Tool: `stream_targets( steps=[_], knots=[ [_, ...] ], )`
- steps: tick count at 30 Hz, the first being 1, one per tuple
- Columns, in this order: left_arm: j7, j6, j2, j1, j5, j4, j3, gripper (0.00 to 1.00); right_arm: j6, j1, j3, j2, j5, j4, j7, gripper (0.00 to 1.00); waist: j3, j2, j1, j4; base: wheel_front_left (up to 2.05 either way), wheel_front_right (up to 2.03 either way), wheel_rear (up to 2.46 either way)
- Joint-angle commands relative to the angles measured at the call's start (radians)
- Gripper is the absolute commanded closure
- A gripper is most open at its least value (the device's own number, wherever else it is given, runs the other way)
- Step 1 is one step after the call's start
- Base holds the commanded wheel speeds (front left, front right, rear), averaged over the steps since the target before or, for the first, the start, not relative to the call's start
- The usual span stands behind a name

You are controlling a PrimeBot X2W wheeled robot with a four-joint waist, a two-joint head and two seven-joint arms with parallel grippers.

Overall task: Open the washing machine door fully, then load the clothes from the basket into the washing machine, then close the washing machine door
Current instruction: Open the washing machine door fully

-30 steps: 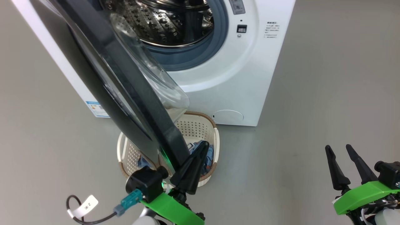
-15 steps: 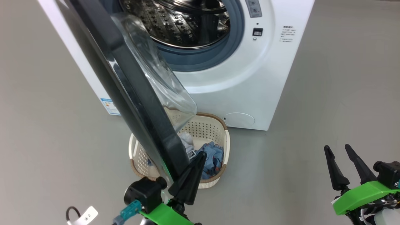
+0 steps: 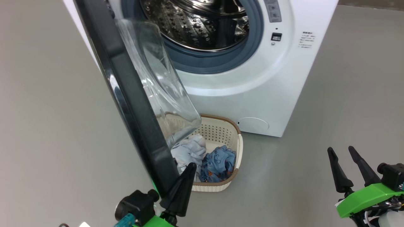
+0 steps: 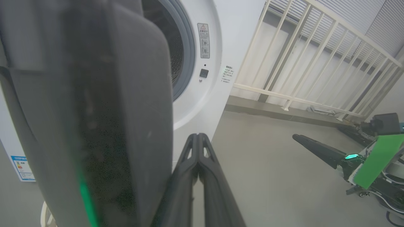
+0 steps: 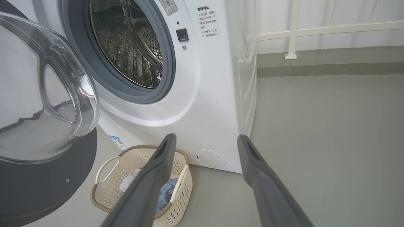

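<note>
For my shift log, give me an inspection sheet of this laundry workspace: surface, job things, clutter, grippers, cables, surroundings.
Surface: plain grey floor.
Job's things: big white front-loading washing machine, round black-rimmed glass door open; small cream perforated basket on floor holds pale white-blue garment and blue printed garment.
Clutter: nothing seen.
Grippers: left gripper shut beside door rim; right gripper open, empty.
Cables: dark wire behind right gripper.
Surroundings: white railing behind.

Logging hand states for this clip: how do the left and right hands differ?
The left hand is shut, fingers pressed together; the right hand stands open. The left hand sits close beside the washing machine door; the right hand hangs apart over the floor. Both have long dark fingers.
</note>
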Motion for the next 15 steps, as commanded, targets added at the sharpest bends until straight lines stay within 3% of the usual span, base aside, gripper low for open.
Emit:
stream_targets(
  steps=[1, 15],
  knots=[
    [-0.006, 0.019, 0.025, -0.017, 0.01, -0.022, 0.061, 1.0, 0.002, -0.001, 0.02, -0.021, -0.007, -0.026, -0.012, 0.0, 0.0, 0.0, 0.0, 0.009, 0.0, 0.0, 0.0],
    [-0.006, 0.066, 0.051, 0.044, 0.037, -0.096, 0.121, 1.0, 0.002, -0.002, 0.027, -0.026, -0.006, -0.032, -0.012, 0.0, 0.007, 0.0, 0.0, 0.072, 0.0, 0.0, 0.0]
  ],
)
